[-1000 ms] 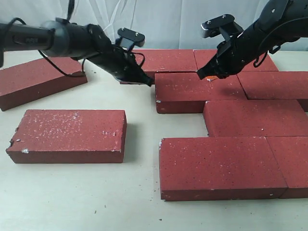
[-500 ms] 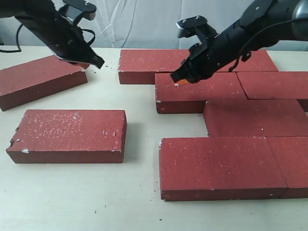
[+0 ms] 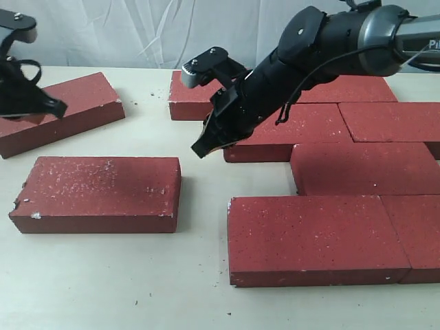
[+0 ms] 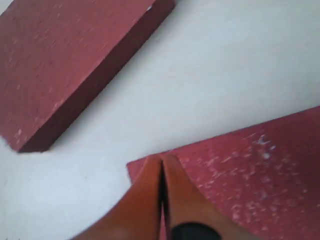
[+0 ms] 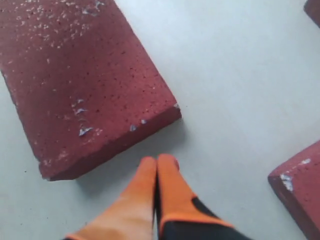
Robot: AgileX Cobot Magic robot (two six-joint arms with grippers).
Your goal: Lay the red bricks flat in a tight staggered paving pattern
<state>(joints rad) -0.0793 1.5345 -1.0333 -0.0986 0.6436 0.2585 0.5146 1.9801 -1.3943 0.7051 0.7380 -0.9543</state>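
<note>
Several red bricks lie flat. A staggered group fills the right side, among them the middle brick (image 3: 289,130) and the front brick (image 3: 313,237). A loose flecked brick (image 3: 96,192) lies at front left, and a slanted brick (image 3: 65,110) at back left. My right gripper (image 3: 201,150) is shut and empty. It hangs low over the bare gap between the loose brick (image 5: 85,75) and the group, its fingertips (image 5: 167,161) just off that brick's corner. My left gripper (image 3: 60,108) is shut and empty over the slanted brick. Its tip (image 4: 161,158) shows above a brick's corner (image 4: 250,165).
A back-row brick (image 3: 199,93) lies behind the right arm (image 3: 309,48), which reaches across the middle of the table (image 3: 199,199). Small crumbs dot the table near the front edge. A white curtain hangs behind.
The left arm has swung from the middle back to the far left, over the slanted brick. The right arm has swept left and forward, off the group and over the gap. Both stayed shut.
</note>
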